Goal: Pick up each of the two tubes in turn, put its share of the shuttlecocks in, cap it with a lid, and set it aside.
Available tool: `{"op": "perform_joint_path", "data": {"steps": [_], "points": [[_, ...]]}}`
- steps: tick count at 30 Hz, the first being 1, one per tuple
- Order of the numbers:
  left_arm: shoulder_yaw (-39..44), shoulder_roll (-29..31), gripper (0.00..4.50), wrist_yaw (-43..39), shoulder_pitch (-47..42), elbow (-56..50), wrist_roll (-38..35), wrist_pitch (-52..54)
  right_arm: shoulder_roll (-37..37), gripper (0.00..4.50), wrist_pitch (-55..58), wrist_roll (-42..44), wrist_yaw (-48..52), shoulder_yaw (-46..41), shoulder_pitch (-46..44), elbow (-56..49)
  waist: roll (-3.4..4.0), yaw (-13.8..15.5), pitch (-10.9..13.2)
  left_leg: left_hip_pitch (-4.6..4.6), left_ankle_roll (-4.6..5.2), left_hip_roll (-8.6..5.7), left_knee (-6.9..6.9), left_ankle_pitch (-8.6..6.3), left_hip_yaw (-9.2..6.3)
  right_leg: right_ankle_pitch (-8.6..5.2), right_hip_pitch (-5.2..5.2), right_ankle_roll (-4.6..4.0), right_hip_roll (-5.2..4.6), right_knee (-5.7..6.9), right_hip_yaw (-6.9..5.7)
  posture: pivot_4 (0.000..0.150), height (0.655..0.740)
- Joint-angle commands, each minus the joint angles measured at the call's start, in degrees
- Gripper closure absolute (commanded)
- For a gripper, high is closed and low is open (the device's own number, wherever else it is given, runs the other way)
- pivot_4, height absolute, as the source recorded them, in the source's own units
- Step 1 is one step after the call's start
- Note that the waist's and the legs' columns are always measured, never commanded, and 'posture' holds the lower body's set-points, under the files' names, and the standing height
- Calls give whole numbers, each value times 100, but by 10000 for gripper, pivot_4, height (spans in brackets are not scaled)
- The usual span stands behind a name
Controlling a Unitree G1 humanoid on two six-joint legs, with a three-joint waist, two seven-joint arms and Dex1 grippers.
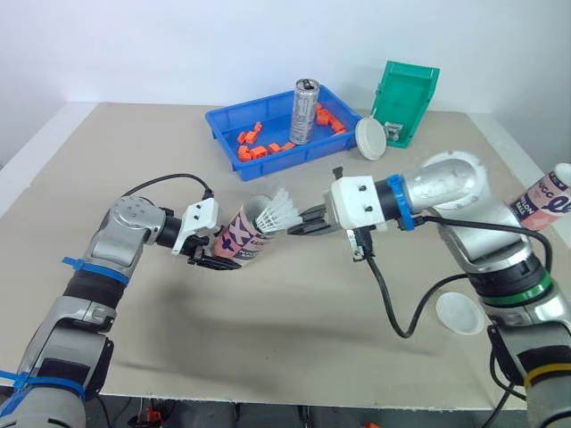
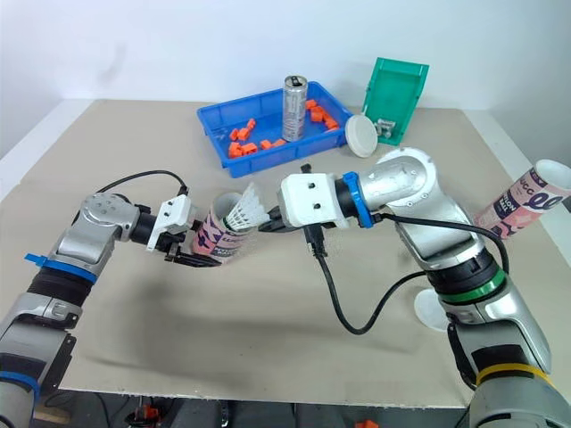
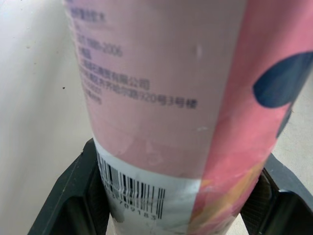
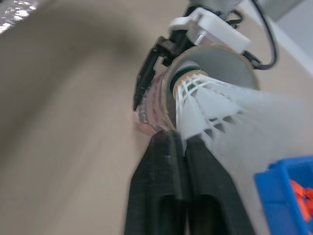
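The left gripper (image 1: 214, 260) is clamping the tilted pink cardboard tube (image 1: 243, 239); the right gripper (image 1: 303, 223) is pinching the white feathered shuttlecock (image 1: 278, 214) at its mouth. If pushed off-axis, the skirt could be catching the rim and bending.

We find the tube (image 1: 243, 236) over the middle of the bench (image 1: 268, 330), a shuttlecock (image 1: 278, 212) at its mouth. Behind it sits a tray (image 1: 223, 134) with a can (image 1: 304, 111) standing in it. Right of the tray is a bin (image 1: 403, 102), a lid (image 1: 370, 138) against it. A second tube (image 1: 544, 198) is far right, a second lid (image 1: 461, 314) before it.
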Motion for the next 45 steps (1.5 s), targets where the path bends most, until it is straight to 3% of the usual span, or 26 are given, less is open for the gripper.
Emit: {"op": "perform_joint_path", "data": {"steps": [1,4,7,14,19,24,34,45], "points": [[-32,22,15188,25,-26,-114,27,5,76,25247,262,482,197,-349,-343,-289,0,4,0,0,0,1,0,0,-2,-1,1,-1,1,0,-2,1500,7400],[-30,27,15188,26,-17,-128,21,20,31,12131,693,955,239,-634,-330,-487,-1,5,0,0,0,1,0,0,-5,-2,3,-3,-1,0,-4,1500,7400],[-32,15,15188,34,-23,-130,18,31,-93,12131,934,1133,80,-966,-137,-548,-1,5,0,0,0,1,0,0,-5,-2,3,-4,0,0,-4,1500,7400],[12,46,15188,90,92,-252,-33,88,-658,12131,831,340,-1603,-2325,1489,297,-15,16,-4,-3,0,-5,2,0,-4,-3,6,-3,-7,-2,-5,1500,7400],[41,94,15188,101,176,-340,-45,139,-525,12131,650,87,-2683,-3169,2635,681,-13,5,-4,2,0,-2,-13,0,-3,-7,1,-11,1,4,0,1500,7400],[35,106,15188,103,152,-329,-48,152,-308,12131,614,-87,-3334,-3330,3027,1184,-12,-2,-4,6,0,-2,-7,0,3,-4,5,-4,1,4,4,1500,7400],[63,141,15188,123,166,-345,-67,190,211,12131,-84,-452,-4103,-3179,2659,3064,-12,-13,-3,9,2,-2,-8,1,7,-1,7,-2,4,3,10,1500,7400],[80,166,15188,159,198,-409,-96,246,362,12131,-646,-598,-3689,-2765,1634,4460,-11,-41,-3,12,2,-1,-9,1,6,-1,8,-2,8,3,12,1500,7400]]}}
